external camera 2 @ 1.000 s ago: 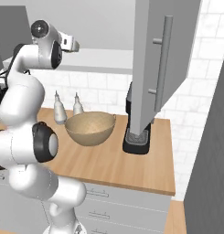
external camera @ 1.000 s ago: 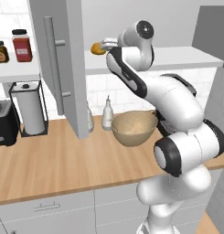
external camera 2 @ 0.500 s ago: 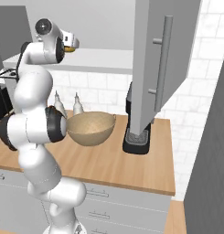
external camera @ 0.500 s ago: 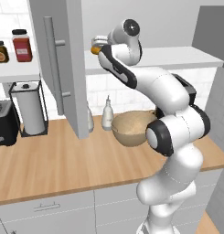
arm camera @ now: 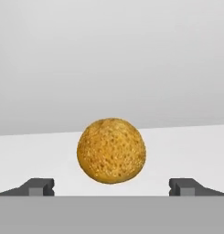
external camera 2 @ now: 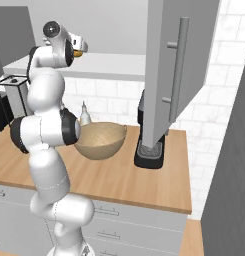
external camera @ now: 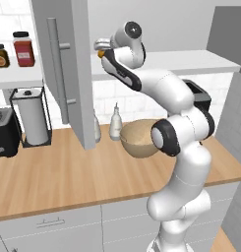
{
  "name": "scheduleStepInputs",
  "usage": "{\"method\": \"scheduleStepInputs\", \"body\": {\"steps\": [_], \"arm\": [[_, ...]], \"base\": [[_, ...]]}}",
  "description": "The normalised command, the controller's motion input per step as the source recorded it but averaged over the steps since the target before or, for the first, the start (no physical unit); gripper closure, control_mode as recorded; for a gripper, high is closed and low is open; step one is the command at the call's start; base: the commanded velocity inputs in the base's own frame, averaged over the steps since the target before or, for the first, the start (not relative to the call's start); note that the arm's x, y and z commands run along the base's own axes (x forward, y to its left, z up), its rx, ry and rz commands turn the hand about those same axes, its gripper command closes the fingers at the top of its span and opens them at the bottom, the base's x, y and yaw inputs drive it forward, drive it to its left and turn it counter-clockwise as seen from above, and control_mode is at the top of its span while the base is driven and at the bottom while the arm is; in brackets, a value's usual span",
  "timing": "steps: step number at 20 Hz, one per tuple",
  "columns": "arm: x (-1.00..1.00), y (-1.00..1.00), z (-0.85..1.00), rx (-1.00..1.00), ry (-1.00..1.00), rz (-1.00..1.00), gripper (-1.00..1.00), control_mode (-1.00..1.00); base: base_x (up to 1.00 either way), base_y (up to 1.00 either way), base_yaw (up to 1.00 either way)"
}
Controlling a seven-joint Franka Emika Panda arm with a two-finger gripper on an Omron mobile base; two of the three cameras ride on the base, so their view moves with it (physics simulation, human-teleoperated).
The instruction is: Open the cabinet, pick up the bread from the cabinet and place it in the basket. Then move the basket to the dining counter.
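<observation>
- The cabinet (external camera: 68,64) hangs open, its flat grey door swung out toward me with the long bar handle (external camera: 58,69) facing the room; from the right base view the other door (external camera 2: 176,70) stands out the same way.
- The arm reaches up and into the opening, with the gripper (arm camera: 111,185) level with the pale shelf (arm camera: 186,151) inside.
- The gripper's jaws stand wide, with nothing between them; 1 dark fingertip (arm camera: 38,186) sits at each side of the hand view.
- The bread (arm camera: 111,151), a round golden-brown lump, rests on that shelf straight ahead of the gripper, centred between the 2 tips and apart from both.
- In the left base view a sliver of the bread (external camera: 100,53) peeks out at the hand's front end; the right base view shows it as an orange spot (external camera 2: 79,53) by the hand.
- The basket (external camera: 136,138) sits on the wood worktop (external camera: 58,177) below the cabinet, partly behind the arm's elbow.
- 2 white bottles (external camera: 115,124) stand just beside the basket, against the tiled wall.
- A paper towel roll (external camera: 31,115) in a black frame and a toaster (external camera: 4,138) are further left on the worktop.
- 2 jars (external camera: 23,49) rest on an open shelf at upper left.
- A dark coffee machine (external camera 2: 149,145) stands to the basket's right.
</observation>
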Motion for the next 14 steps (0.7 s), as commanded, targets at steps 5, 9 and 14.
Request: {"method": "scheduleStepInputs", "body": {"steps": [5,9,14], "arm": [[0.16,0.00,-0.15,0.00,0.00,0.00,-1.00,-1.00],[0.30,0.00,-0.04,0.00,0.00,0.00,-1.00,-1.00],[0.42,0.00,0.00,0.00,0.00,0.00,-1.00,-1.00]], "base": [[0.00,0.00,0.00],[0.00,0.00,0.00],[0.00,0.00,0.00]]}}
